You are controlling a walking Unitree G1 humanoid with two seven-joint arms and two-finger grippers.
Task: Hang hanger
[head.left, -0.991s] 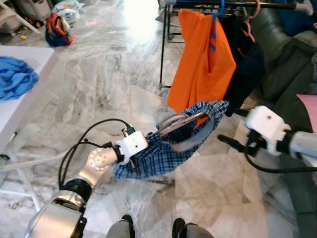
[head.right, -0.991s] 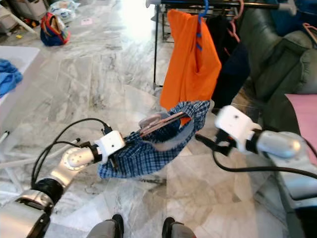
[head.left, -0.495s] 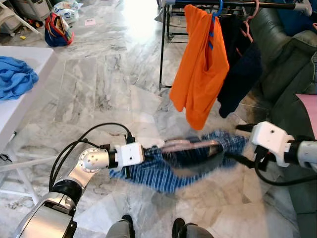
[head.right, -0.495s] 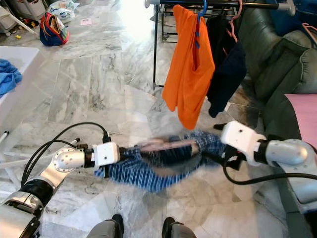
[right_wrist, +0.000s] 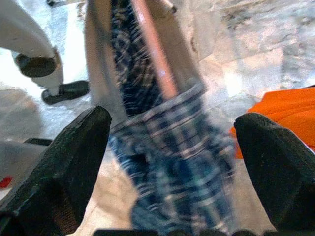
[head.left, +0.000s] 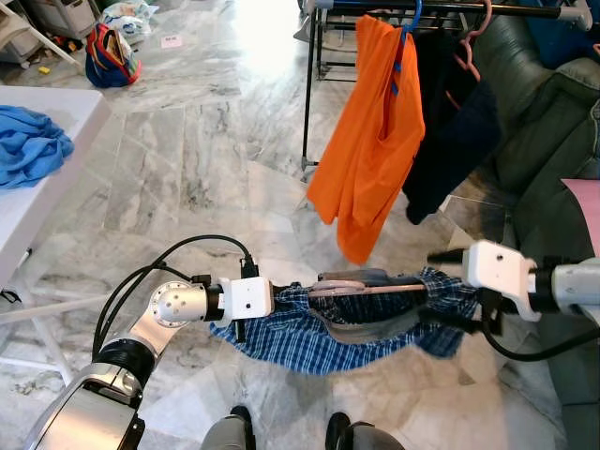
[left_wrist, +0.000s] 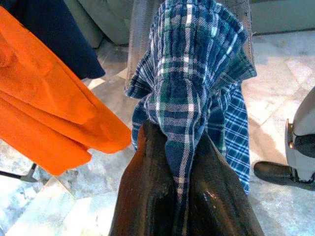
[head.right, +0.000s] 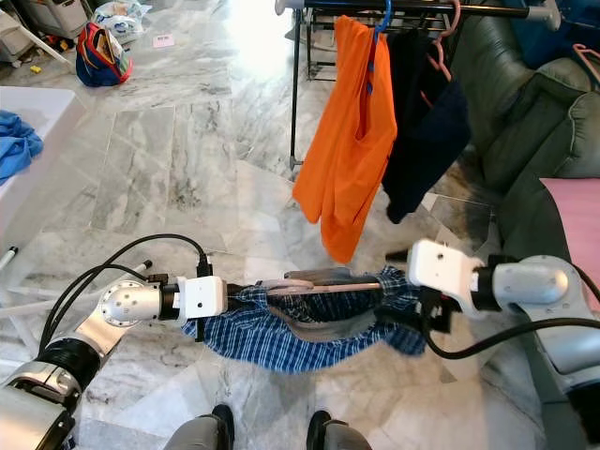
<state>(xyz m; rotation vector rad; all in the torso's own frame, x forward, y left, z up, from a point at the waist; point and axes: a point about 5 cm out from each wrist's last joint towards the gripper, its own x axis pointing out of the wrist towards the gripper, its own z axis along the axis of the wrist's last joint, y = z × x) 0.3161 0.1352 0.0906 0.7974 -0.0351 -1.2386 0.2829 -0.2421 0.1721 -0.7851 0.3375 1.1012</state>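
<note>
A pair of blue plaid shorts on a grey-pink hanger hangs stretched out level, low above the marble floor, between my two arms. My left gripper is shut on the shorts' left end; in the left wrist view its fingers pinch the plaid cloth. My right gripper is at the shorts' right end. In the right wrist view it stands open, with the shorts and the hanger's pink bar between its spread fingers. The clothes rack stands behind.
An orange shirt on a blue hanger and a dark garment hang on the rack just beyond the plaid shorts. A green sofa lies to the right. A white table with blue cloth stands to the left.
The hanger with the plaid shorts dropped from tilted up near the orange shirt to level and lower. My right gripper closed in on its right end. The orange shirt has swung.
</note>
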